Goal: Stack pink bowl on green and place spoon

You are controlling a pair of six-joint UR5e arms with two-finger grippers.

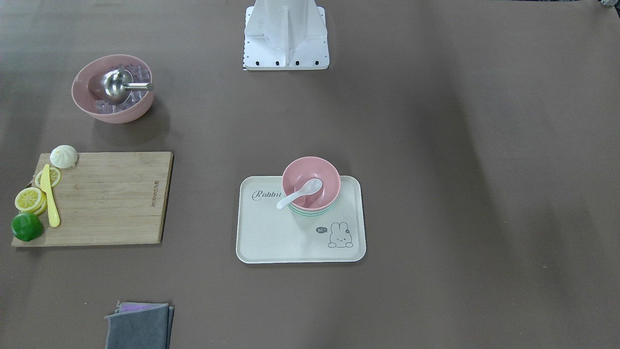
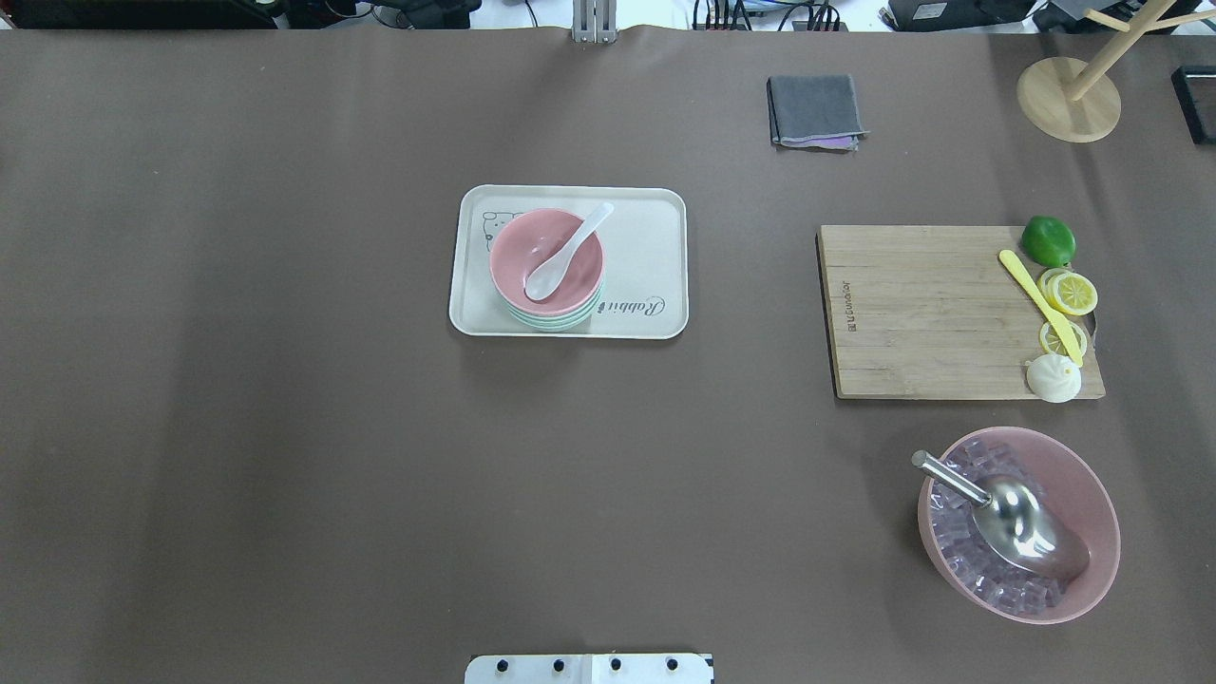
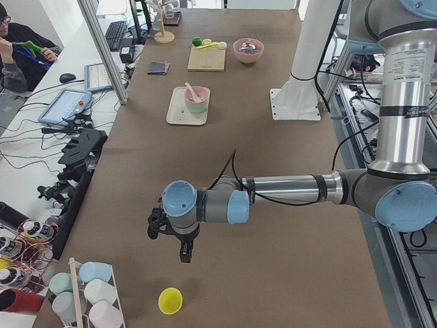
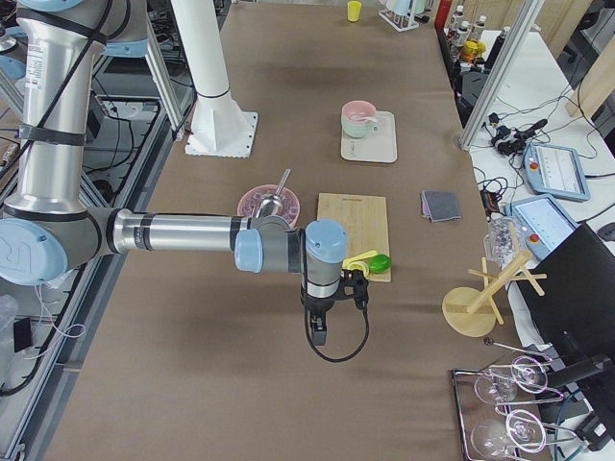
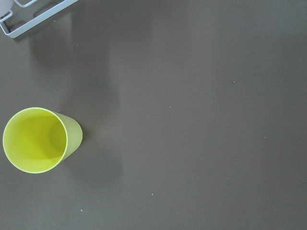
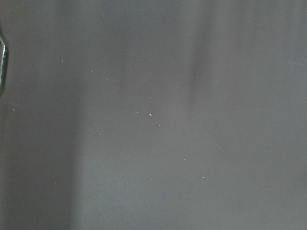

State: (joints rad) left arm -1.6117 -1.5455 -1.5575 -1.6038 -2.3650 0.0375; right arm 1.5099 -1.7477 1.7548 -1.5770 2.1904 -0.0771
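Resting in pink bowl (image 1: 327, 181), spoon (image 1: 300, 192), left hand (image 3: 184, 257) distant

The small pink bowl (image 1: 327, 180) sat upright, nested on the pale green bowl (image 1: 310, 214), whose ribbed side alone showed beneath it. The white spoon (image 1: 300, 192) lay inside the pink bowl, handle resting over its rim. The stack stood on a cream rabbit tray (image 1: 271, 237).

We looked steeply down on the desk (image 1: 436, 194) from opposite the robot and from over its shoulders; both views shared the tray (image 1: 271, 242) and pink bowl (image 1: 310, 169). End cameras looked lengthwise; wrist cameras hovered close above the desk.
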